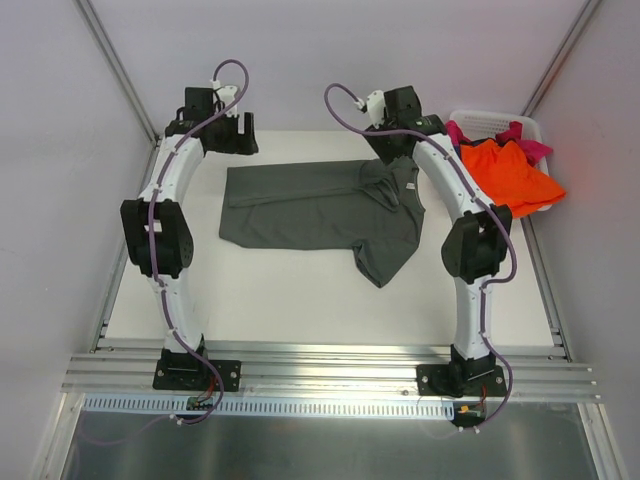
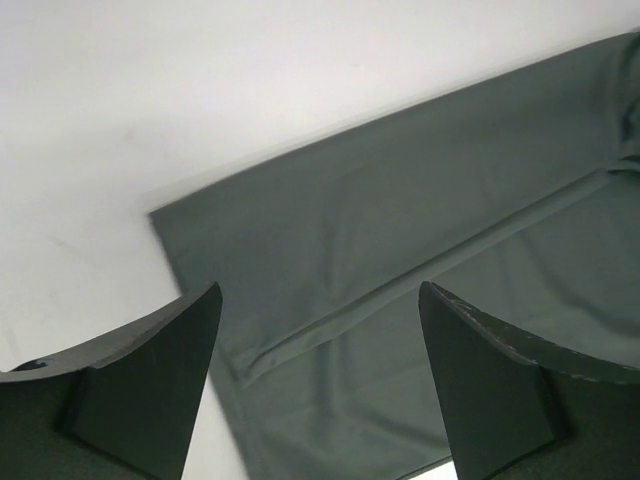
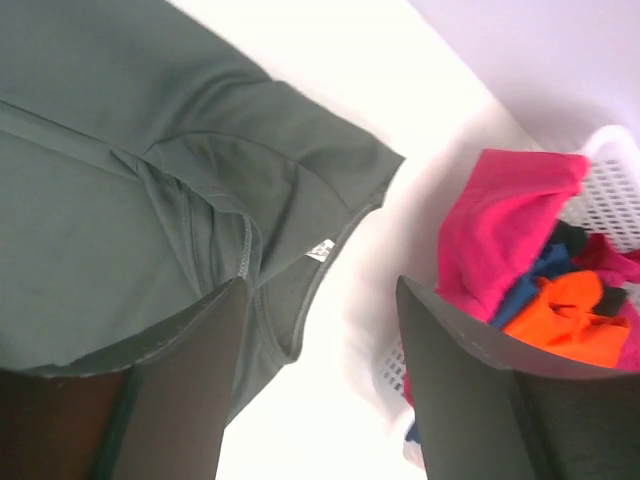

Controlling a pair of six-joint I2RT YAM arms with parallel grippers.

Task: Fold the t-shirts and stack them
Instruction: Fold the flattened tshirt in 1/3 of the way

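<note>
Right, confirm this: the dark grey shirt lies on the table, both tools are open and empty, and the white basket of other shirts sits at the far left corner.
No: the top view shows the white basket at the far right corner. The rest holds: the dark grey shirt lies on the table, left tool and right tool open and empty.

Dark grey-olive t-shirt [image 1: 320, 205] flat on white table [image 1: 300, 300], orange t-shirt [image 1: 515, 175] draped over white laundry basket [image 1: 490, 116] at far right
</note>
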